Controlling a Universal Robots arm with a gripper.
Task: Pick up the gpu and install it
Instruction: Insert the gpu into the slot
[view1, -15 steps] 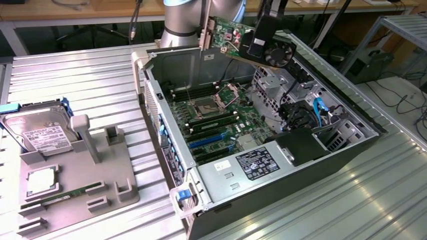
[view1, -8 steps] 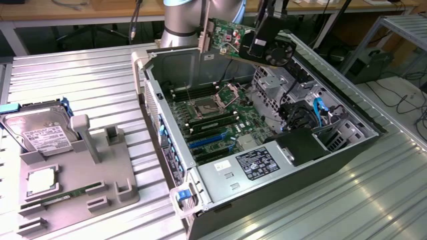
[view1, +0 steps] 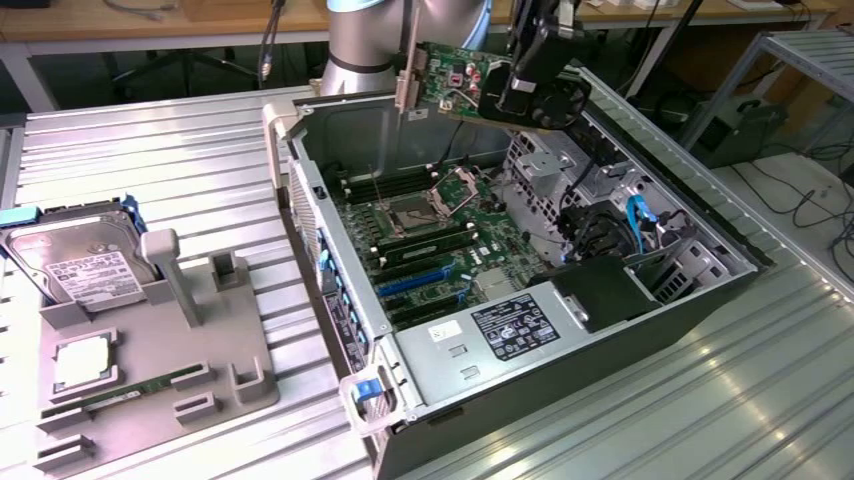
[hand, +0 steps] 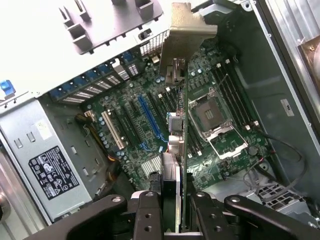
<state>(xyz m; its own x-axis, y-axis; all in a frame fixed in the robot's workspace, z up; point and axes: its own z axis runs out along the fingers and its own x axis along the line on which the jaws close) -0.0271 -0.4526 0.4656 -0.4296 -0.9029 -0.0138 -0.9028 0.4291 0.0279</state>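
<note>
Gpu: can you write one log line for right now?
gripper: shut on gpu | gpu: held over open computer case | installed: not yet

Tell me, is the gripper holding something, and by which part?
The gripper holds the gpu, clamped across its faces at the end away from its bracket.

Arm (view1: 358, 50): fat round link, plain silver-grey metal, smooth finish, w/ a faint seam round it. Claw (view1: 497, 92): all black, bulky rounded body under a black upright mount. In wrist view, two flat black fingers (hand: 149, 215) w/ glossy hinged link bars spreading out either side. Round pivot pins & small screw heads show along the bars.
</note>
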